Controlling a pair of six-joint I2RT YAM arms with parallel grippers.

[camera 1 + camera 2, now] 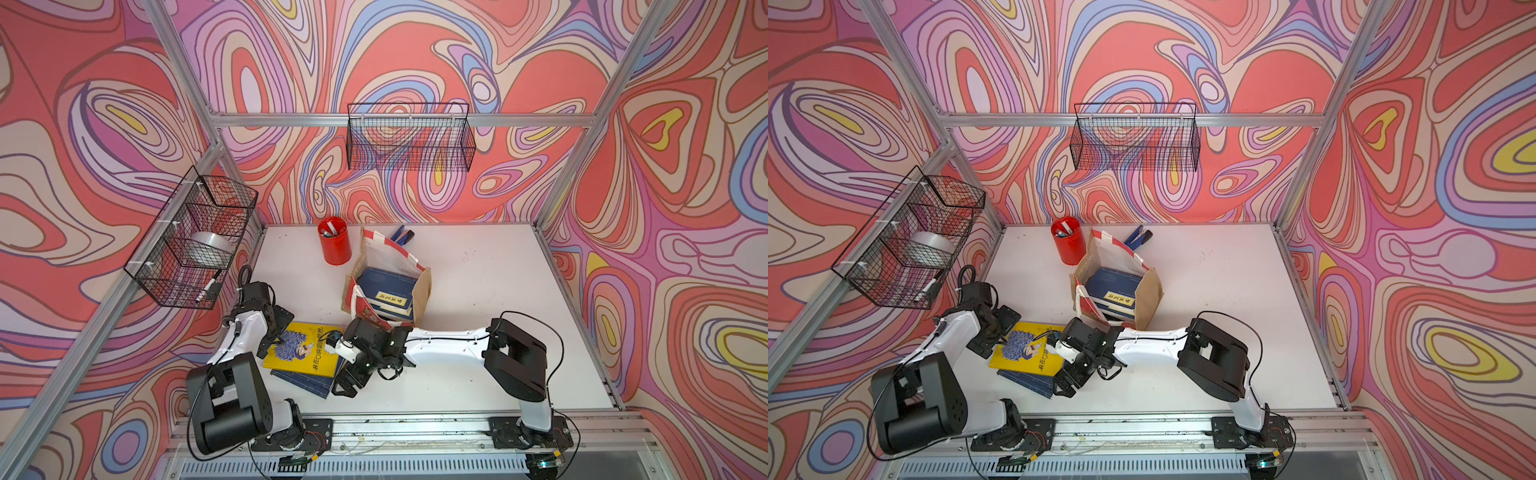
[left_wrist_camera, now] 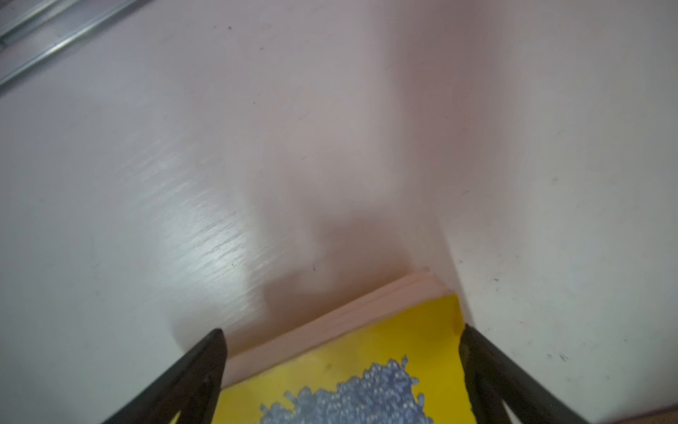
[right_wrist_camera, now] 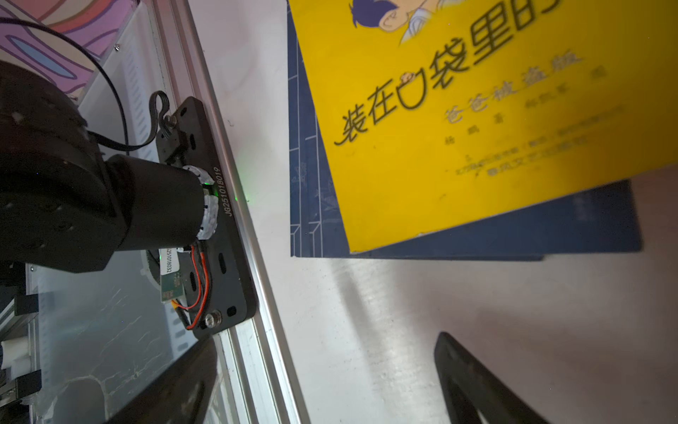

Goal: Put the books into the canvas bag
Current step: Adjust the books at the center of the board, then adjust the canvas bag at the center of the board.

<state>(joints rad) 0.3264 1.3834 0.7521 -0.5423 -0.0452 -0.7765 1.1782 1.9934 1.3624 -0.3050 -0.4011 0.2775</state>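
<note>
The left gripper [image 2: 342,330], jaws spread wide and empty, straddles a corner of the yellow book [image 1: 303,353]. The right gripper [image 1: 347,384], likewise released, sits just beside that book near the desk's [image 1: 478,291] front edge. Under the yellow book lies a navy stack [image 1: 309,381]. Mid-desk, the canvas bag [image 1: 422,291] holds the bagged navy books [image 1: 386,284].

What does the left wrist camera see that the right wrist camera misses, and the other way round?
Only the left wrist: the pale page edge of the yellow book, framed by the open left claw. Only the right wrist: a navy book beneath it, its black title, an arm's base plate. Both: the yellow book and the white table.
</note>
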